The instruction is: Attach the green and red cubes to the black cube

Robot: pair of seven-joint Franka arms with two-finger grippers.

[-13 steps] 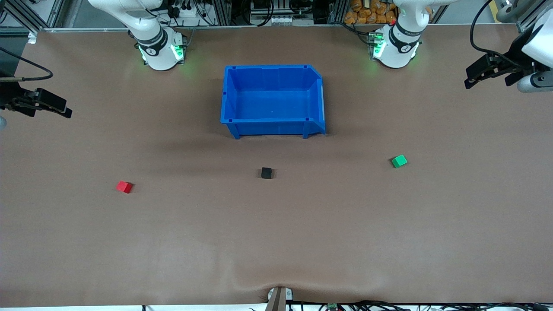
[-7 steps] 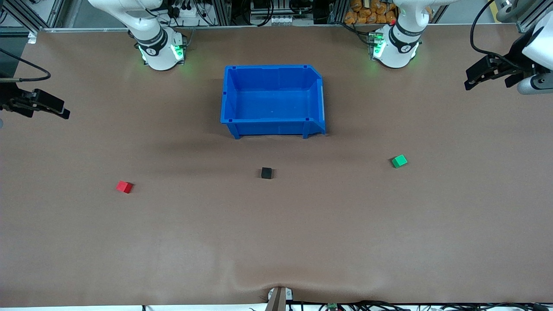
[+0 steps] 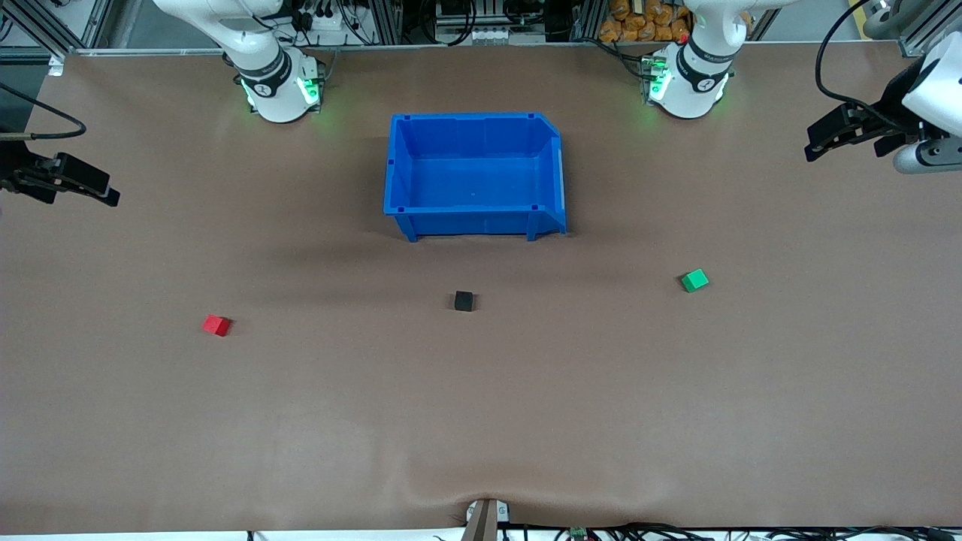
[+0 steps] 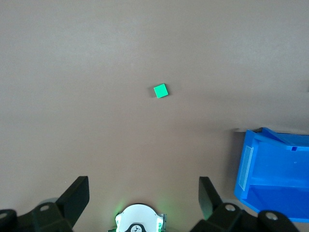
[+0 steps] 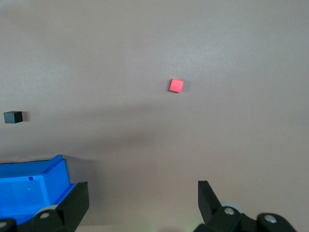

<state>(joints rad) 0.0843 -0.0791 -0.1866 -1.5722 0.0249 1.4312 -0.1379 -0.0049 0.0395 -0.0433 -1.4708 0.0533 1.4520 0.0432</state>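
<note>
Hovering wide open and empty, my left fingers (image 3: 815, 144) and right fingers (image 3: 105, 197) hang over opposite ends of the worktop (image 3: 481, 421). Mid-worktop sit the green cube (image 3: 694, 280), black cube (image 3: 464, 301) and red cube (image 3: 216, 324), well apart (tiny targets). A skewed descent could nudge one away.

A wide brown table (image 3: 481, 421) fills the frame, evenly lit, with metal framing, cables and orange items (image 3: 639, 22) along the top edge
</note>
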